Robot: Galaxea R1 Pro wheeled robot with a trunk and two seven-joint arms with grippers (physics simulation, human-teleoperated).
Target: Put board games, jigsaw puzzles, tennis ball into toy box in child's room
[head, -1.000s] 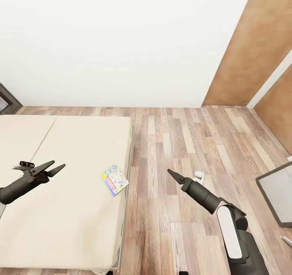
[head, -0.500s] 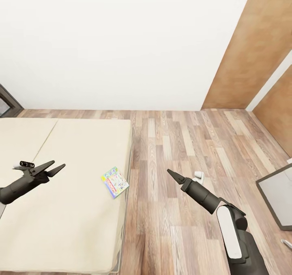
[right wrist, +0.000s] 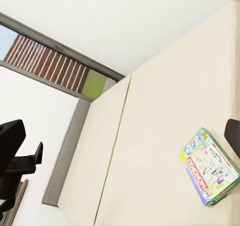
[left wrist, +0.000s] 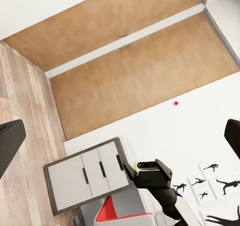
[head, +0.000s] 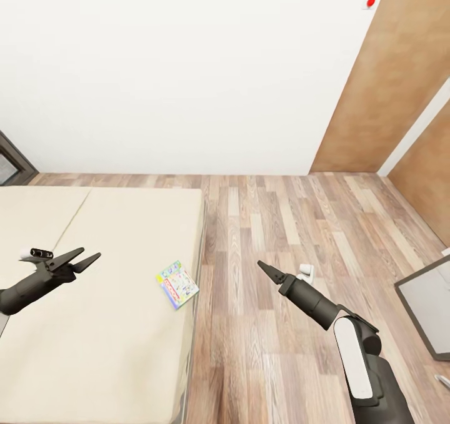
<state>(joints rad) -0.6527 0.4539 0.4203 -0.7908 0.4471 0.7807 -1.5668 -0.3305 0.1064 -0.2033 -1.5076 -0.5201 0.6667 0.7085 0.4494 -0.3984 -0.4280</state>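
board game [head: 177,283] on bed [head: 94,324], both pincers empty

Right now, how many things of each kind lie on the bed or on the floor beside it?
Board game on the bed, near its edge: 1
Total: 1
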